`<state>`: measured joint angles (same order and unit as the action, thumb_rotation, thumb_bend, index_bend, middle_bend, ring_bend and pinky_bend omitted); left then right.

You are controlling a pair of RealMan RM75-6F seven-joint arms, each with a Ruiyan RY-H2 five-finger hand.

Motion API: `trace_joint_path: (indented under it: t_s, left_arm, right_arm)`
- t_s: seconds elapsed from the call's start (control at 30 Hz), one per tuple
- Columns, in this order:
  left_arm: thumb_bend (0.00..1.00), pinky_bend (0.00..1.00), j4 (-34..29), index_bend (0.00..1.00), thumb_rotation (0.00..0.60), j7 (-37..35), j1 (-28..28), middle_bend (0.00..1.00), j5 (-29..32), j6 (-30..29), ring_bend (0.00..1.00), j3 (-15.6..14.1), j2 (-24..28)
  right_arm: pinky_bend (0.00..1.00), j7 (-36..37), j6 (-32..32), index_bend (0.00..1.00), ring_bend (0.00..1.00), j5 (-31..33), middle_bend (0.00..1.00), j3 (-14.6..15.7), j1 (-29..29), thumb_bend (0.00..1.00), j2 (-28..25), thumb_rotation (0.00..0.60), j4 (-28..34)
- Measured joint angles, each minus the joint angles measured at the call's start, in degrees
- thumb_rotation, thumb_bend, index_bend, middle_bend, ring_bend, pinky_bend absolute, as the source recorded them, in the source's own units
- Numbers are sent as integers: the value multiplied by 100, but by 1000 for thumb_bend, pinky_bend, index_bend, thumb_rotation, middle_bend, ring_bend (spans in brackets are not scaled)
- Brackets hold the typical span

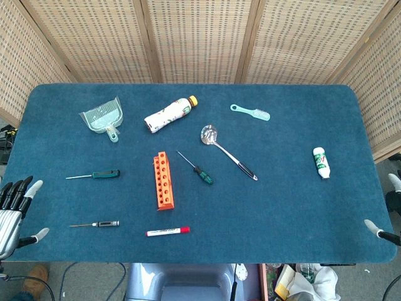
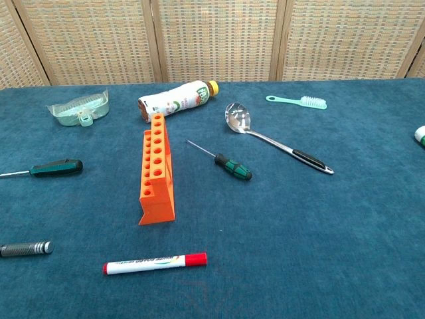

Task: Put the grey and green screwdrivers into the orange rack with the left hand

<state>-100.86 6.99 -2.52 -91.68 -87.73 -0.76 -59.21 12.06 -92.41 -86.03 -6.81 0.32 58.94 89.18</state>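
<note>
Left hand (image 1: 14, 210) sits over the near-left corner of the table (image 1: 301, 207), just inside its edge, fingers spread and extended, light fingertips apart, nothing held. Right hand (image 1: 390, 210) shows only in part beyond the near-right corner of the same table: two pale fingertips (image 1: 372, 226) well separated, nothing between them, the palm cut off by the frame edge. Chest view shows neither hand nor arm.

The left hand (image 1: 14, 210), seen at the left edge of the head view, has black fingers with pale grey-white tips and a silvery metallic palm. Of the right hand (image 1: 387, 213), at the right edge, only black parts with similar white tips show.
</note>
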Motion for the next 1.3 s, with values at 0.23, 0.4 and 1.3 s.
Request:
trace_joint_path:
  t_s: [0.23,0.4,1.3]
  left_arm:
    - [0,0,29,0,600,-11,-38,0,-53,79,0,-29,-32]
    - [0,0,187,21,600,-238,-145,0,-243,141,0,-36,-255]
    - [212,0,942,451,600,1061,-1122,0,1283,2131,0,169,-2199]
  right_arm:
    - [0,113,19,18,0,27,0,-8,-9,0,-23,600,2]
    - [0,172,18,18,0,28,0,-4,-21,0,-52,600,39]
    - [0,940,273,18,0,165,0,-62,45,0,-167,600,-87]
